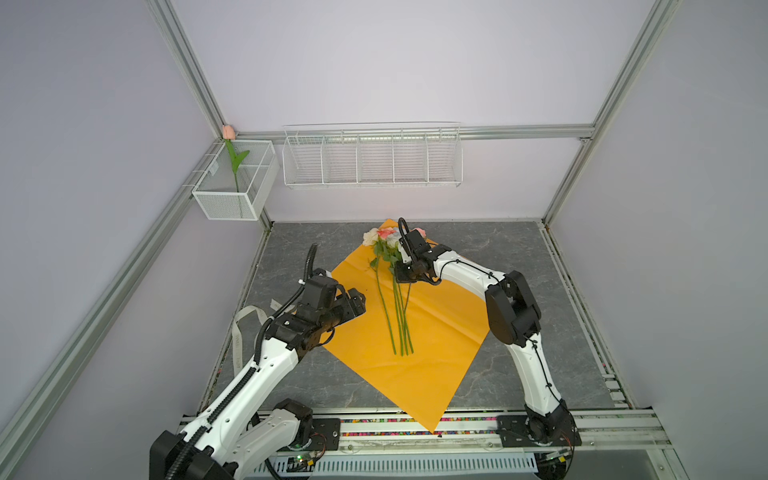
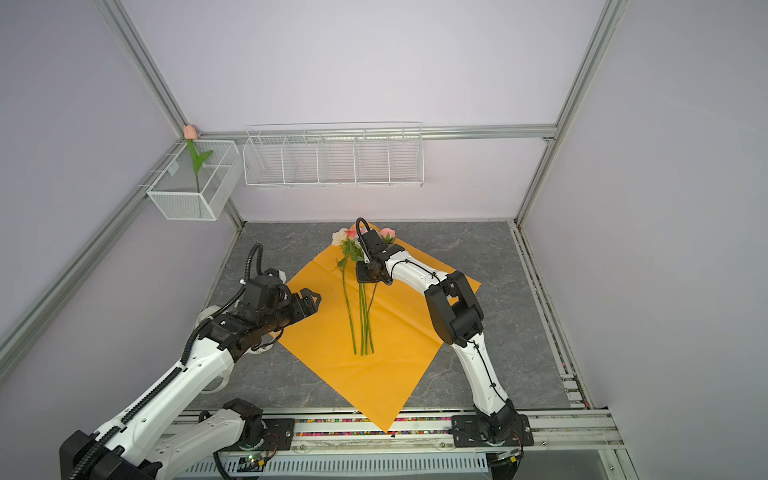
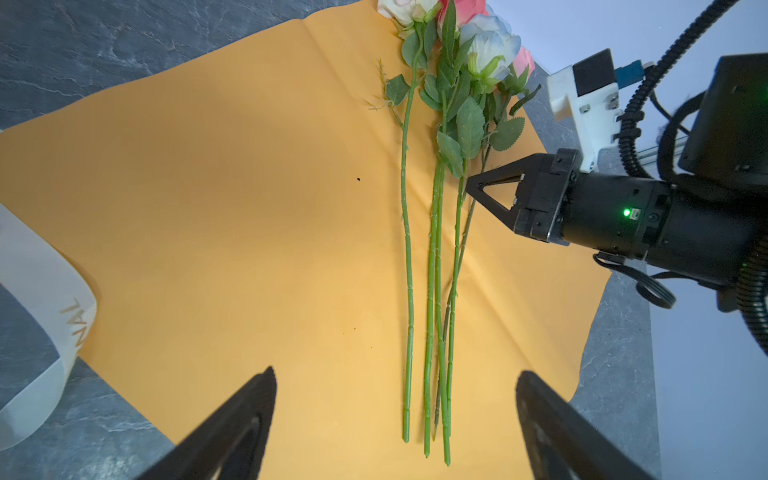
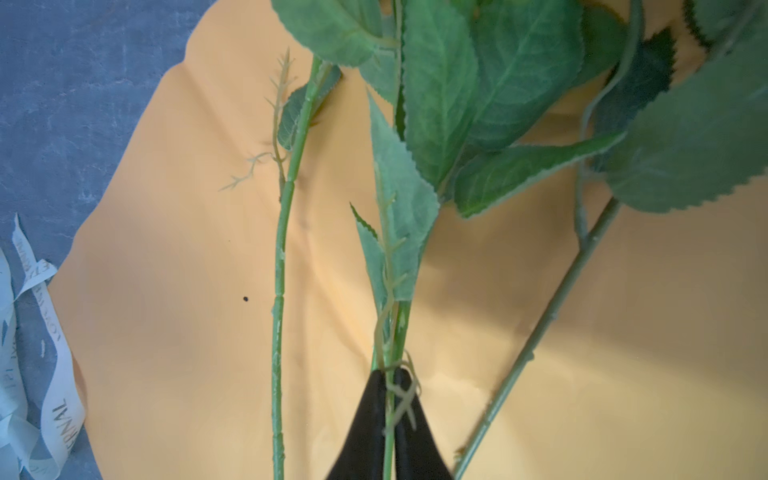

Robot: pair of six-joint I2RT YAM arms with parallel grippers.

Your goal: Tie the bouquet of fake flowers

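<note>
The bouquet of fake flowers (image 1: 385, 240) (image 2: 351, 243) lies on a sheet of orange wrapping paper (image 1: 440, 332) (image 2: 324, 332), blooms toward the back wall. Its green stems (image 3: 436, 249) are spread side by side. My right gripper (image 4: 388, 374) (image 3: 469, 185) is shut on one thin stem (image 4: 392, 328) just below the leaves, and in both top views its wrist (image 1: 409, 266) covers that spot. My left gripper (image 3: 397, 372) (image 1: 358, 300) (image 2: 313, 297) hovers open over the paper's left part. Nothing is between its fingers, and the stem ends lie in front of it.
A pale printed ribbon (image 1: 245, 320) (image 3: 41, 332) (image 4: 54, 395) lies on the grey table left of the paper. A white mesh basket (image 1: 237, 195) on the left wall holds a single pink tulip (image 1: 227, 132). A white wire rack (image 1: 372, 158) hangs on the back wall.
</note>
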